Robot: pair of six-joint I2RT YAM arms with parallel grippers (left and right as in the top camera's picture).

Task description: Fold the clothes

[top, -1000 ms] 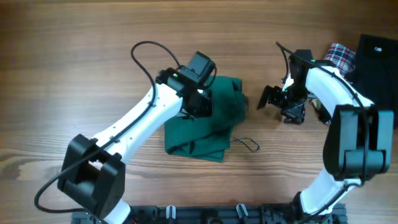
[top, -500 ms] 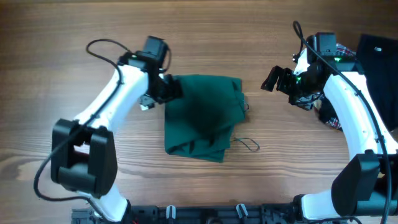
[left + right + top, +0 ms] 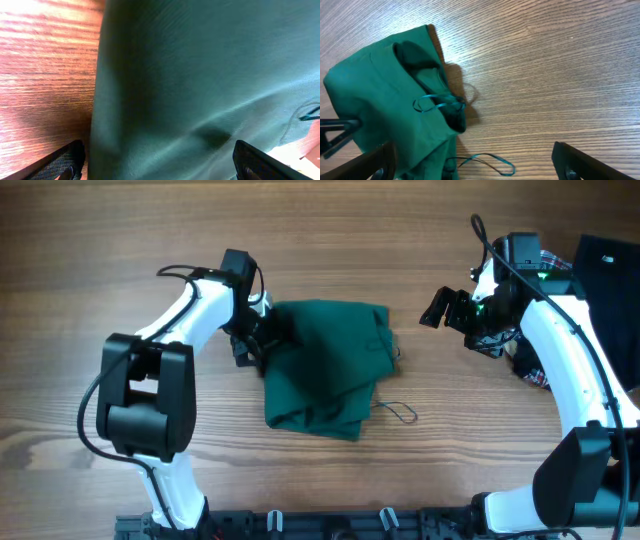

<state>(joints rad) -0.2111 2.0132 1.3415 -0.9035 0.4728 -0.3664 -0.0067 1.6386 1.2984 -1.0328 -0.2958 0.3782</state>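
Okay so the green garment [image 3: 322, 365] sits pretty much mid-table [image 3: 110, 240], bunched into a rough folded block, and its long side looks like it runs from the far edge toward the near edge, getting a bit narrower at the near end. A loose drawstring [image 3: 397, 411] trails off its near right corner. The left gripper [image 3: 252, 345] is right at the garment's left edge, up near the far corner, so the fabric lies just inboard of it. In the wrist view its fingers [image 3: 64, 161] are spread wide with cloth filling the space under them, not pinched on anything. The right gripper [image 3: 447, 310] is also spread wide and holding nothing, hanging off past the right edge, clearly apart from the cloth. So the left arm is way closer, and I'd guess the next grab is its job along that left side. The plaid cloth [image 3: 547, 266] and black garment [image 3: 606, 280] sit at the far right. No readable brands or text anywhere.
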